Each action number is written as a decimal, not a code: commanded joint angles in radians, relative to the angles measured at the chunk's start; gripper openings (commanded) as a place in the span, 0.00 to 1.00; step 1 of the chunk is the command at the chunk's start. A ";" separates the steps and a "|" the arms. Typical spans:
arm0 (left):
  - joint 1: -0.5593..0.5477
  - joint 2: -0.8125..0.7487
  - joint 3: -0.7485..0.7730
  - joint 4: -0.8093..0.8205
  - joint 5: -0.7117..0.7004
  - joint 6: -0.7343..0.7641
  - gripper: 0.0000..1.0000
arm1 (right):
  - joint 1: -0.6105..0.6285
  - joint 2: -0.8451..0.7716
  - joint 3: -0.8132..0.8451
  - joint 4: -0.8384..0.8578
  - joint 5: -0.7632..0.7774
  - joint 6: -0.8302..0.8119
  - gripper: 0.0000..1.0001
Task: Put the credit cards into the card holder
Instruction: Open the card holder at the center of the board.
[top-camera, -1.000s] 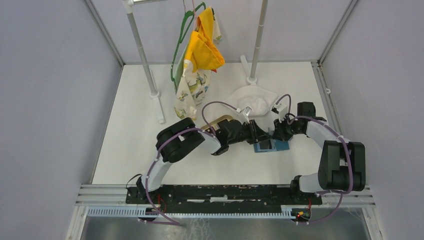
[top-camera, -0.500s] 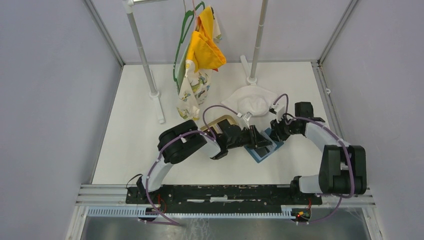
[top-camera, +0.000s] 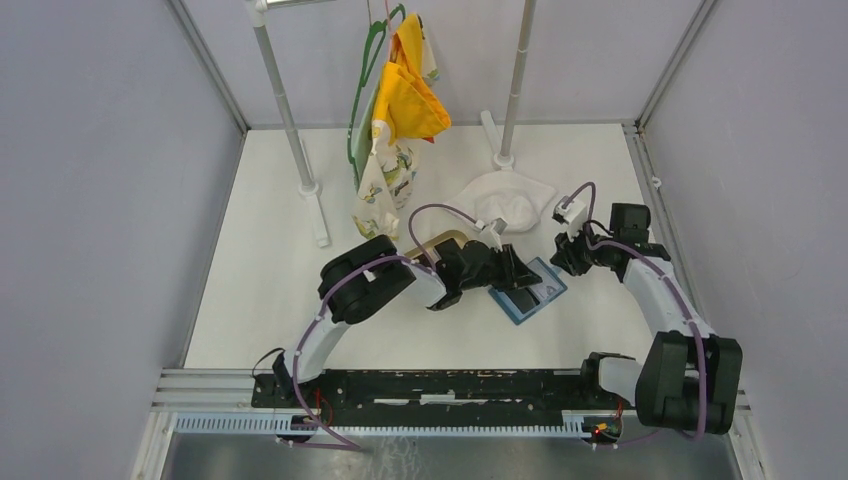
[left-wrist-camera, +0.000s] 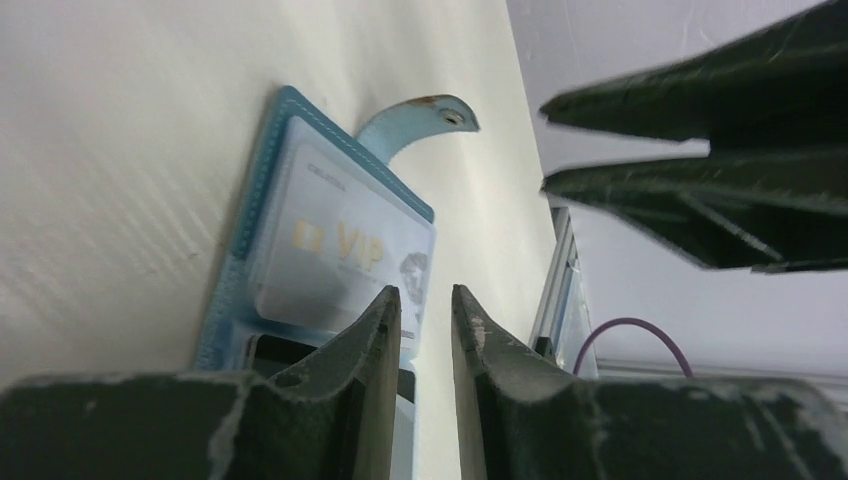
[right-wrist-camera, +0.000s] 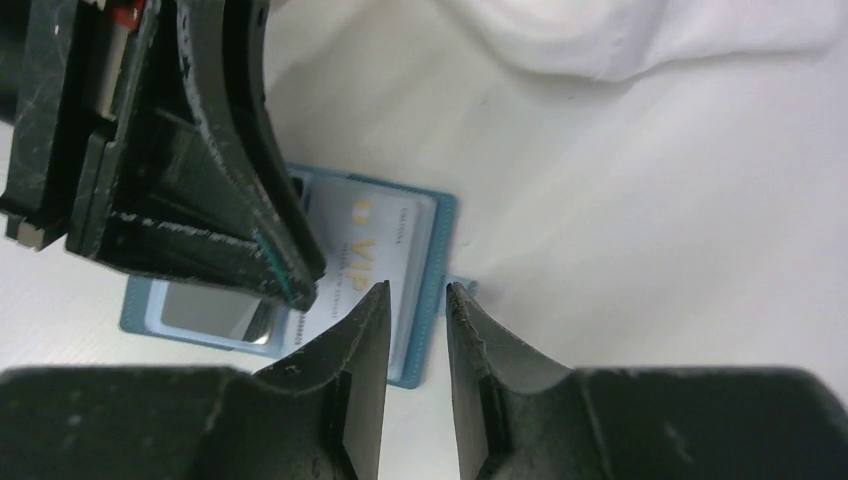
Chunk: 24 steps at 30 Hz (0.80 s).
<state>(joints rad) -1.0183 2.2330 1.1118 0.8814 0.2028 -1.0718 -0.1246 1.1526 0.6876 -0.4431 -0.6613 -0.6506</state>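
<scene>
The blue card holder lies open on the table. A card marked VIP sits behind its clear window, also in the right wrist view. A black card shows in the pocket below, partly hidden by my finger. My left gripper is low over the open holder, jaws a narrow gap apart with nothing between them. My right gripper hovers just off the holder's right edge, jaws also a narrow gap apart and empty. The holder's snap strap curls up.
A tan tray lies behind my left arm. A white cloth lies at the back. Two rack poles stand on the table, with clothes on a green hanger. Side walls enclose the table.
The right gripper has risen, off the card holder. The holder has turned and shifted slightly. The left gripper stays over it.
</scene>
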 joint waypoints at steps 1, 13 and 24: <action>0.008 -0.057 -0.024 -0.001 -0.057 0.072 0.32 | 0.000 0.096 0.044 -0.102 -0.060 -0.074 0.31; -0.016 -0.406 -0.285 -0.040 -0.151 0.238 0.33 | 0.100 0.150 0.030 -0.121 -0.118 -0.116 0.32; -0.137 -0.808 -0.391 -0.388 -0.510 0.497 0.53 | 0.214 0.125 0.022 -0.111 -0.099 -0.163 0.41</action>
<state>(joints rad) -1.1271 1.5478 0.7303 0.6224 -0.1249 -0.7338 0.0803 1.3231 0.6937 -0.5648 -0.7338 -0.7765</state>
